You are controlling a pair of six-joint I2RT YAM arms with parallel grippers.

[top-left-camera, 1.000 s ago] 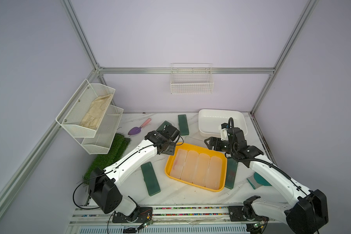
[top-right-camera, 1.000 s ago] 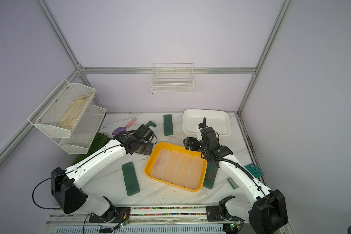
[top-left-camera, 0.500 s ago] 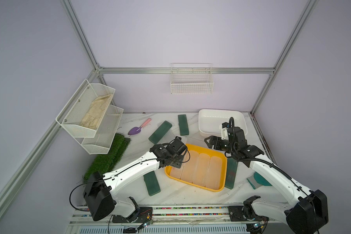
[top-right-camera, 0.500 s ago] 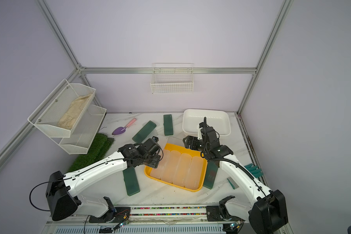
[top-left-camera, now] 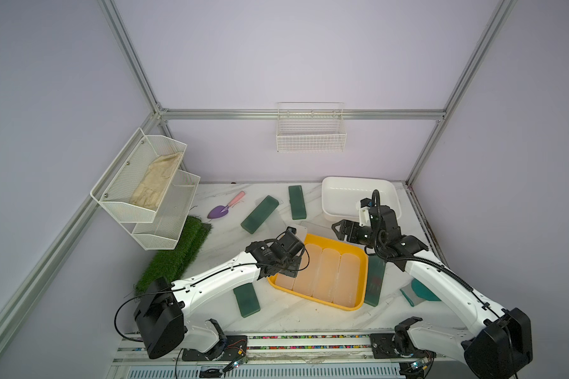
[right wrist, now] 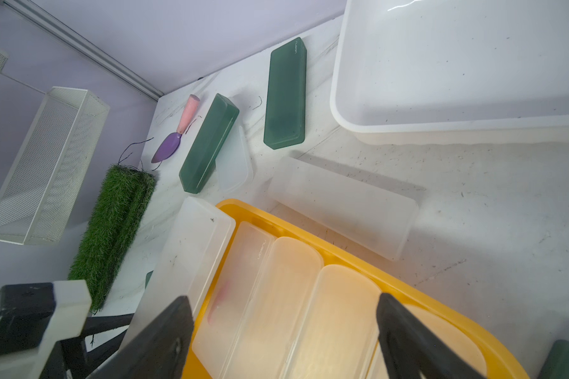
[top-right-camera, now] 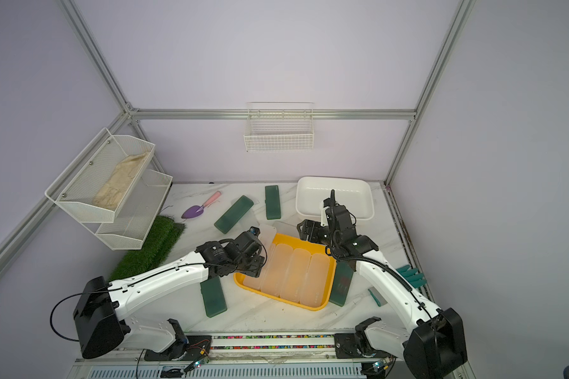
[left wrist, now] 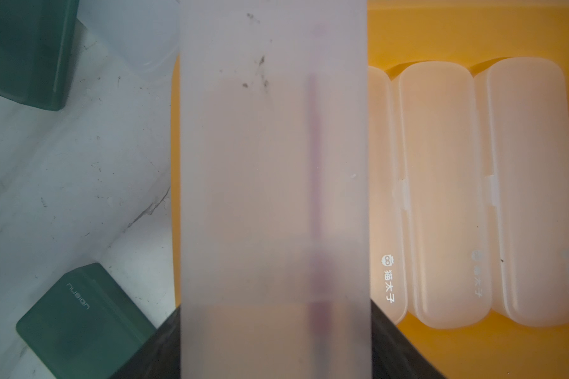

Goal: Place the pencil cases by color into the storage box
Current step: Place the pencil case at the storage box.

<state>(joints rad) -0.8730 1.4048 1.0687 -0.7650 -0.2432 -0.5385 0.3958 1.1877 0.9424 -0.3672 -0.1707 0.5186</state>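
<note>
Over the yellow tray's (left wrist: 457, 29) left rim, toward the table's front edge, the left gripper (top-left-camera: 292, 264) is clamped on a frosted case (left wrist: 273, 180), so I'd call this mid drop-off. Several frosted ones already fill the tray, so next it probably has to go down flat along that left wall before letting go. The right gripper (top-left-camera: 338, 230) hangs spread and empty by the tray's far corner. Four green cases (top-left-camera: 259, 214) lie out on the table.

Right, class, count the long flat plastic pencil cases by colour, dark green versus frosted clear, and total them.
Dark green translucent plastic pencil cases: 4
Frosted clear plastic pencil cases: 7 (4 in the yellow plastic tray, 1 in the left gripper, 2 on the white marble table)
Total: 11
</note>
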